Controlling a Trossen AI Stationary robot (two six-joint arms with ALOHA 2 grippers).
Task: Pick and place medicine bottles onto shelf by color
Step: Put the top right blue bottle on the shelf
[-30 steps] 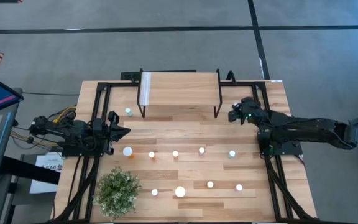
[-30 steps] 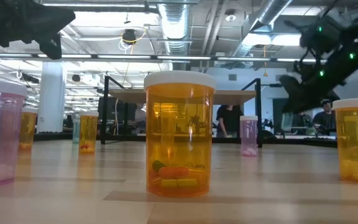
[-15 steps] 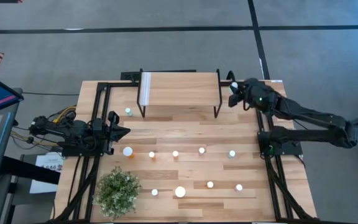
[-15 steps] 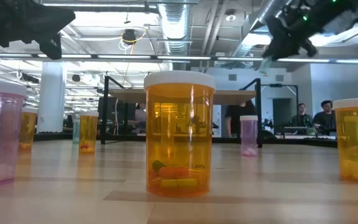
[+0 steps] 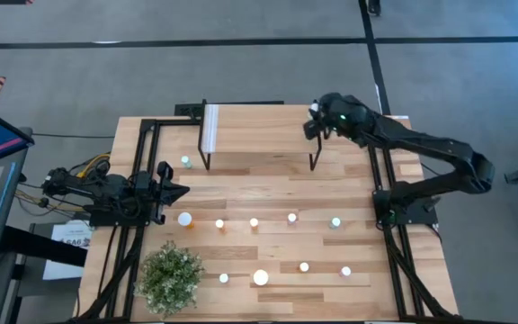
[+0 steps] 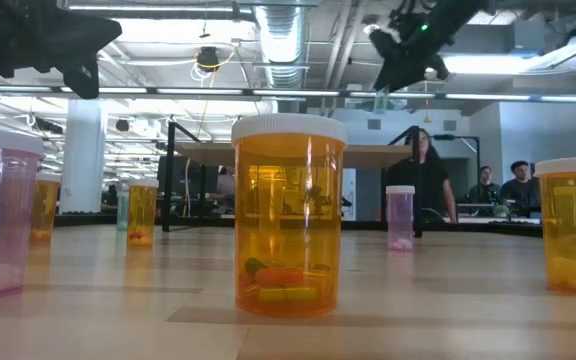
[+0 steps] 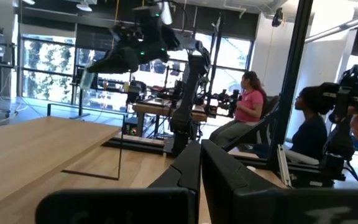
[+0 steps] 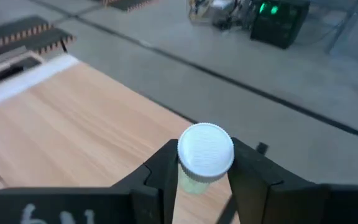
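Note:
My right gripper [image 5: 316,128] hangs above the right end of the shelf [image 5: 259,129], shut on a small medicine bottle [image 8: 205,154] with a white cap and a pale green body. The left wrist view shows that gripper [image 7: 101,65] high over the shelf top with the bottle [image 7: 87,79] at its tips. Several more medicine bottles stand upright on the table, among them a large orange one [image 6: 288,215], a pink one [image 6: 400,217] and a teal one [image 5: 185,162]. My left gripper [image 5: 176,191] waits shut at the table's left side. My right gripper pinches the bottle's green body just under the cap [image 8: 190,184] between its two fingers [image 8: 161,167], one on each side. The fingers slant down from the table's right. The bottle is lifted clear above the shelf, cap up.
A bushy green plant [image 5: 171,277] stands at the near left. The shelf top [image 8: 73,124] is bare wood with a white strip [image 5: 209,129] at its left end. People sit in the room beyond the table [image 6: 423,180].
My right gripper has risen from low near the table's right side and swung toward the far edge and leftward, over the shelf's right end. It rolled a little and carried the green bottle clear of the table.

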